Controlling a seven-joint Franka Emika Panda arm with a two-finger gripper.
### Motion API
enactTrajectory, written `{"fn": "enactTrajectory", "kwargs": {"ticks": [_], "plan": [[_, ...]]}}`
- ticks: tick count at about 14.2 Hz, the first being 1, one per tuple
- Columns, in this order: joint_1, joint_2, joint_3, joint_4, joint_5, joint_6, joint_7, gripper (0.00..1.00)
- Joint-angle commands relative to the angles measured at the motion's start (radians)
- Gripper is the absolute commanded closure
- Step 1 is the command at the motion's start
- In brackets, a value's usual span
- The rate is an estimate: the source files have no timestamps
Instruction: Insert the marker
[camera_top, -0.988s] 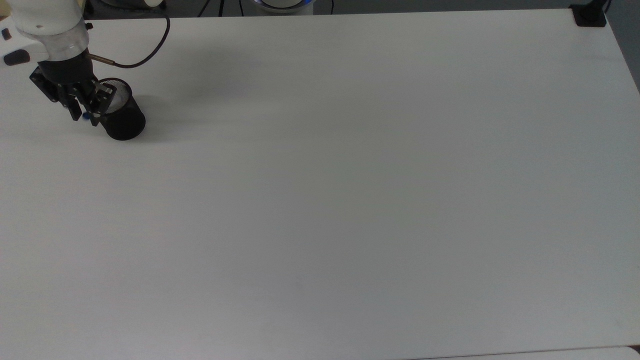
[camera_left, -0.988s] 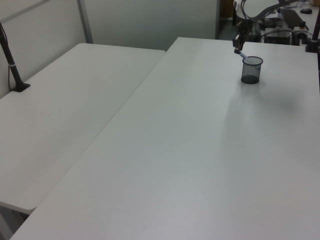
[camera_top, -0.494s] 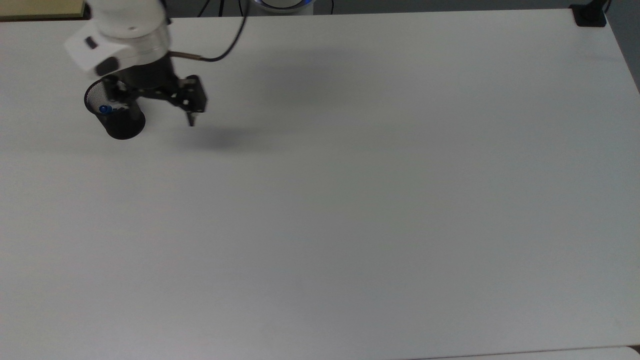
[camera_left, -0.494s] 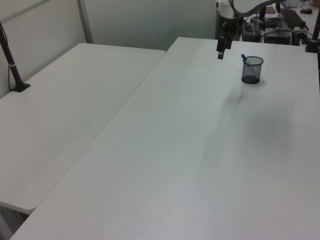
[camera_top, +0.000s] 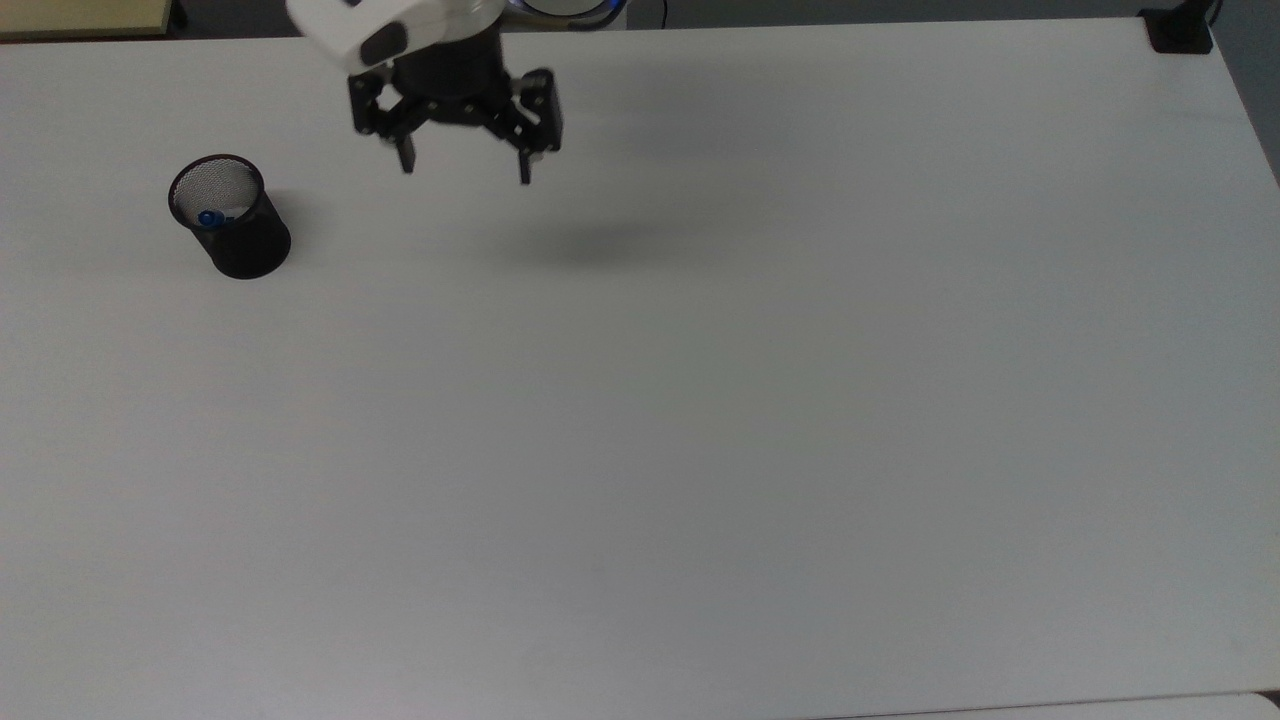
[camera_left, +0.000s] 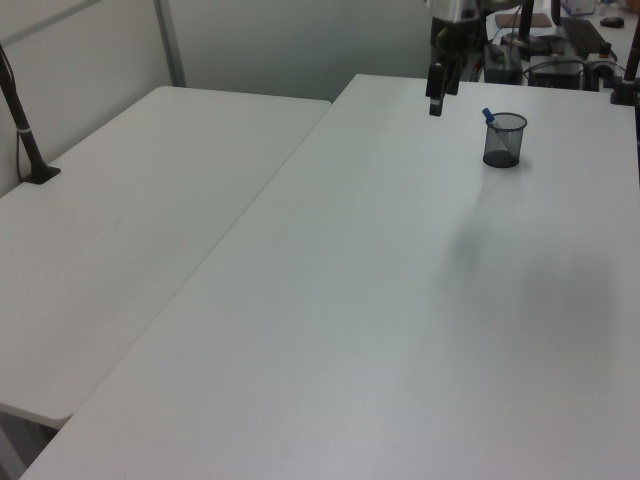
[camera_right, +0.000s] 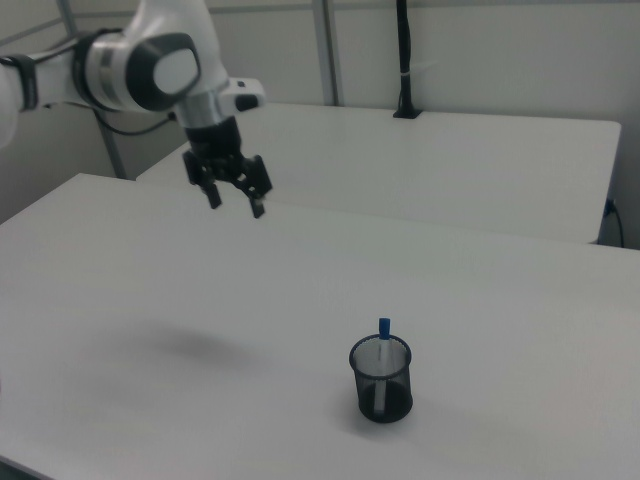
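The marker (camera_right: 383, 352) stands inside the black mesh cup (camera_right: 381, 381), its blue end poking just above the rim. From above, the marker's blue tip (camera_top: 208, 218) shows inside the cup (camera_top: 232, 222) at the top view's left. In the left view the cup (camera_left: 503, 140) holds the marker (camera_left: 488, 116) leaning against its left rim. My gripper (camera_top: 464, 166) hangs open and empty above the table, well to the top view's right of the cup. It also appears high at the right view's left (camera_right: 235, 201) and at the left view's top (camera_left: 437, 104).
The white table (camera_top: 700, 420) is wide and bare. A second white table (camera_left: 120, 230) adjoins it in the left view. A black clamp post (camera_top: 1180, 30) stands at the top view's far right corner.
One second ago my gripper held the marker at the cup's rim. It let go, the marker dropped into the cup, and the open gripper has swung away and up.
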Motion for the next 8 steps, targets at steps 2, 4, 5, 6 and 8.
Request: {"fn": "enactTrajectory", "kwargs": {"ticks": [2,4,5,6,8], "plan": [[0.035,-0.024,-0.013,0.052,0.008,-0.17,0.015,0.0],[0.044,-0.021,-0.013,0.049,0.005,-0.165,0.015,0.0],[0.044,-0.019,-0.013,0.047,0.004,-0.164,0.015,0.0],[0.044,-0.019,-0.013,0.047,0.001,-0.162,0.015,0.0],[0.044,-0.019,-0.013,0.047,0.001,-0.161,0.015,0.0]]}}
